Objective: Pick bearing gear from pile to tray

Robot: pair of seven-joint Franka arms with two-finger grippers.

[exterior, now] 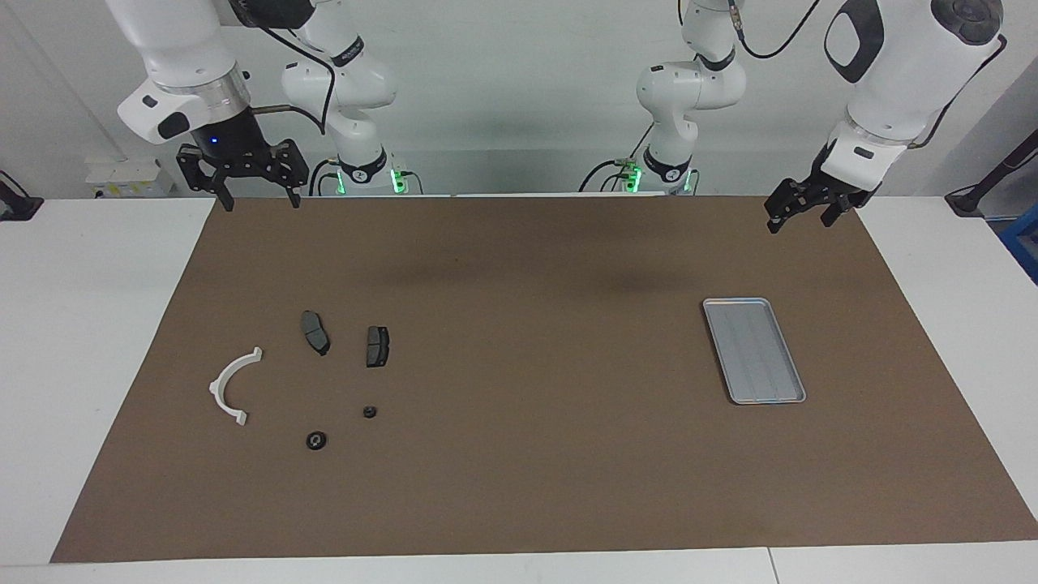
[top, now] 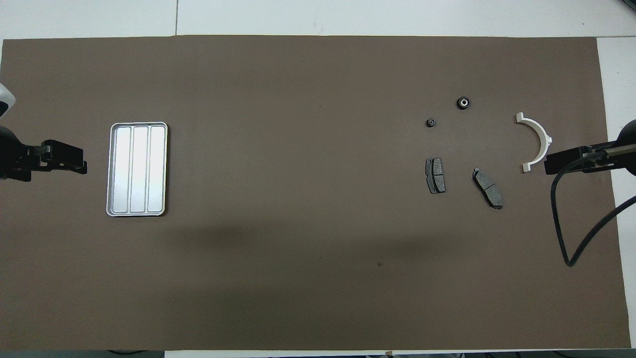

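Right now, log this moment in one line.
left hand waiting over mat | right hand open, over mat | tray empty | pile untouched

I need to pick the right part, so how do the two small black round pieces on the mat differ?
The larger round piece shows a pale centre; the smaller round piece has a smaller, duller grey one. The larger lies farther from the robots and closer to the white bracket; the smaller sits nearer the brake pads. Both are black, round and untouched.

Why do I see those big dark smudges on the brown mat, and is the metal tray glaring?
Facing view: the soft dark patches on the brown mat look like shadows of the raised arms. Overhead view: a broad dim band crosses the mat nearer the robots, and the tray reflects the room light brightly, yet its ribs stay readable.
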